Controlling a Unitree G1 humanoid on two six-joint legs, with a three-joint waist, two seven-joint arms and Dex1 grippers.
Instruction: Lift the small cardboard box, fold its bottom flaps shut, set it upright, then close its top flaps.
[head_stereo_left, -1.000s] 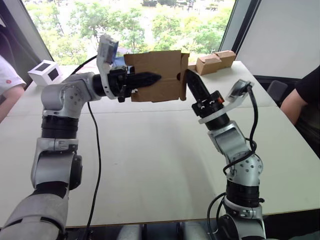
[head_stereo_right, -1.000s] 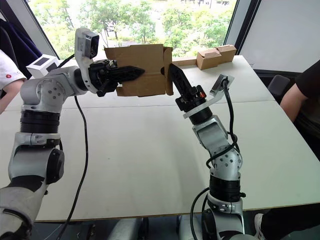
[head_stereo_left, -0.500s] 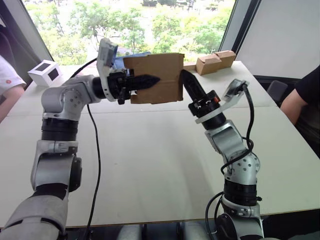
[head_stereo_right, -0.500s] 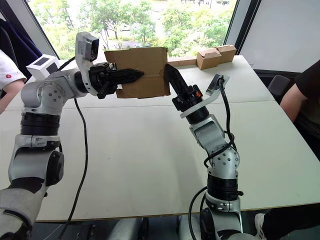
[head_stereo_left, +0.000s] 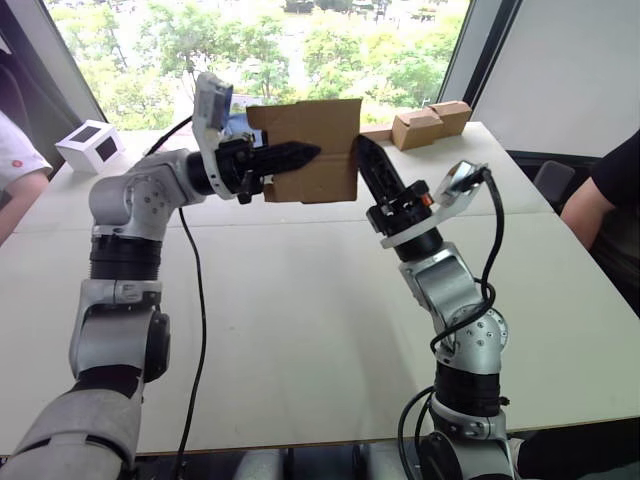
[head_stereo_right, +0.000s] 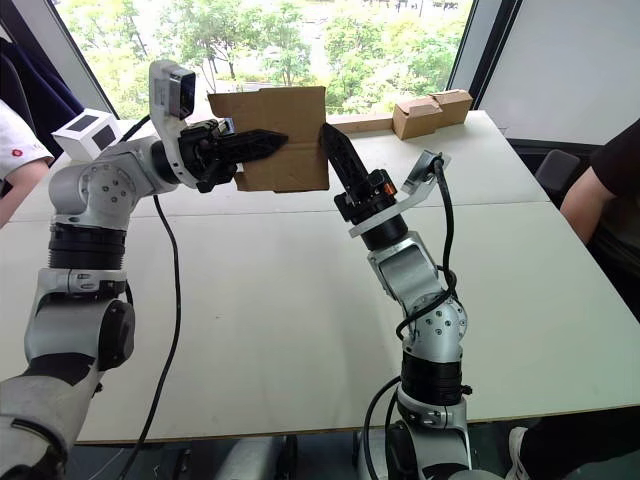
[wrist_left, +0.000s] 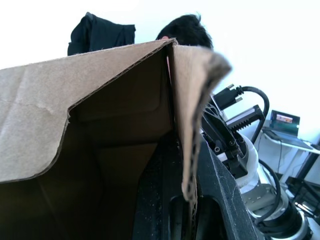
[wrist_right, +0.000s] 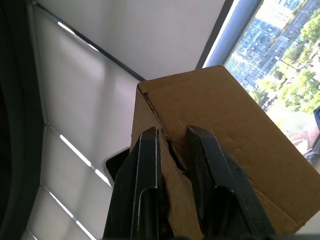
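Now I hold the small cardboard box (head_stereo_left: 308, 150) in the air above the far half of the white table (head_stereo_left: 300, 300), level with the window behind it. My left gripper (head_stereo_left: 300, 155) reaches in from the left with its two black fingers pinched on one wall of the box, one finger lying along the near face; my left wrist view shows the corrugated edge clamped between them, so that hand is closed on the box.

My right gripper (head_stereo_left: 366, 158) presses against the right end of the box. A second ago a flap at that end stuck out sideways with a visible gap beside it. Since then my right arm has swung in toward the box and the flap now lies flat against the end. In my right wrist view the two fingers (wrist_right: 145, 190) stand slightly parted, resting on the cardboard and holding nothing.

I judge that this means one bottom flap is folded shut, or nearly so. The remaining flaps at that end, setting the box upright and closing its top appear still to be done.
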